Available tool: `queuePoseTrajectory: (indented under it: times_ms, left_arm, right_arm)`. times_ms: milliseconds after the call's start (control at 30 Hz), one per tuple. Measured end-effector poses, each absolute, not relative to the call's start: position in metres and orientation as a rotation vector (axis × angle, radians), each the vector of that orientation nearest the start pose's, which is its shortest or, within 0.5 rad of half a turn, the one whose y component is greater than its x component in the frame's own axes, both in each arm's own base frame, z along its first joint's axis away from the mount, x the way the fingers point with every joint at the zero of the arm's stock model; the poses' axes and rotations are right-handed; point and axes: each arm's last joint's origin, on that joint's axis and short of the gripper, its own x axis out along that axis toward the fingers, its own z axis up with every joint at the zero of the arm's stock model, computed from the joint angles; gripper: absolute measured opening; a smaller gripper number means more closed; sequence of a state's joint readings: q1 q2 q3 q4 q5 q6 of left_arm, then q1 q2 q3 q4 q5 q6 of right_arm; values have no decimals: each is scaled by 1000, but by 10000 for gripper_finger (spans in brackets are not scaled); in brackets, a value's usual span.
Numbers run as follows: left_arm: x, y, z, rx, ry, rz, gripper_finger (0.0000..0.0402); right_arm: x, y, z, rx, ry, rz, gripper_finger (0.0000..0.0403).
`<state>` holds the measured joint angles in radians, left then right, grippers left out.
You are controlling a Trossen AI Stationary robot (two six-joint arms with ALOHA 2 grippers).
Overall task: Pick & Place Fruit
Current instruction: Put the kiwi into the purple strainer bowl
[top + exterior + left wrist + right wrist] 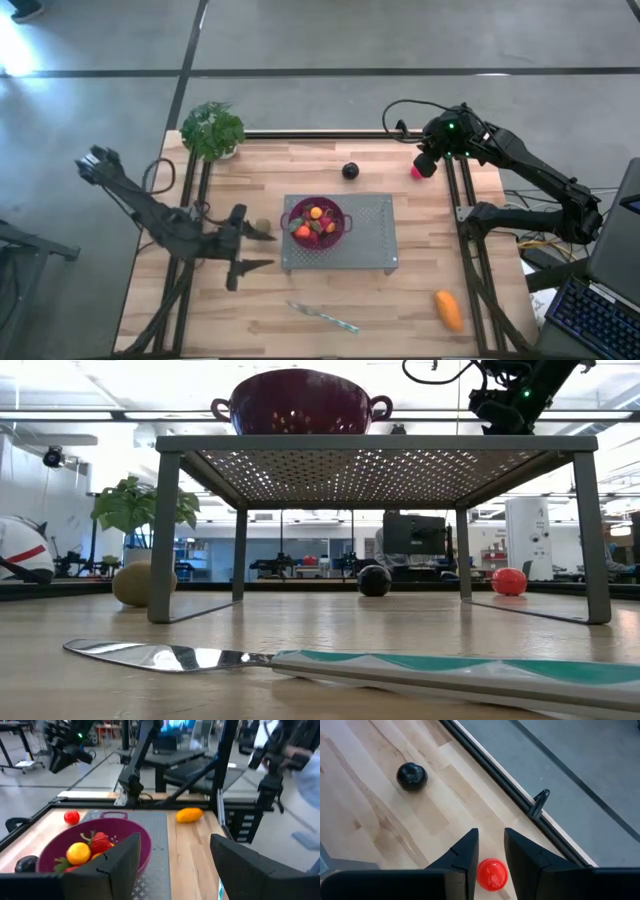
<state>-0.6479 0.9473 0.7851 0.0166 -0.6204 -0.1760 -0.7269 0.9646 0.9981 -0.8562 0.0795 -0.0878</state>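
Right pincer [487, 855] hangs above the red ball [492, 874] near the tabletop's [400, 300] far right edge, fingers a bit apart and empty, while left pincer [262, 248] moves, open, near the bowl [340, 232].

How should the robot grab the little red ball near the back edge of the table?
Best from straight above, pinching the red ball across its round middle. It sits alone on the bare wood, so a finger can probably go down each side. The right gripper already hangs over it, its jaws only a narrow gap apart, and would likely need to open wider. The dark plum lies well clear.
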Motion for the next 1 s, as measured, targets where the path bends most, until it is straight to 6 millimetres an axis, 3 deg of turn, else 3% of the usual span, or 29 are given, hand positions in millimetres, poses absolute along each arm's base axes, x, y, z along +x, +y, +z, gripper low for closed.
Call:
queuePoseTrajectory:
  times_ms: [267, 533, 733, 1000]
  left_arm:
    - [151, -94, 317, -83, 95, -31, 245]
    - [141, -87, 306, -175, 230, 5, 245]
    - [139, -84, 291, -189, 353, 90, 245]
    - [129, -74, 271, -342, 482, 283, 236]
  right_arm:
    - [132, -120, 318, 189, 832, -722, 104]
    - [132, -120, 318, 190, 828, -723, 106]
    - [132, -120, 318, 195, 827, -726, 88]
    - [132, -120, 318, 197, 825, -727, 71]
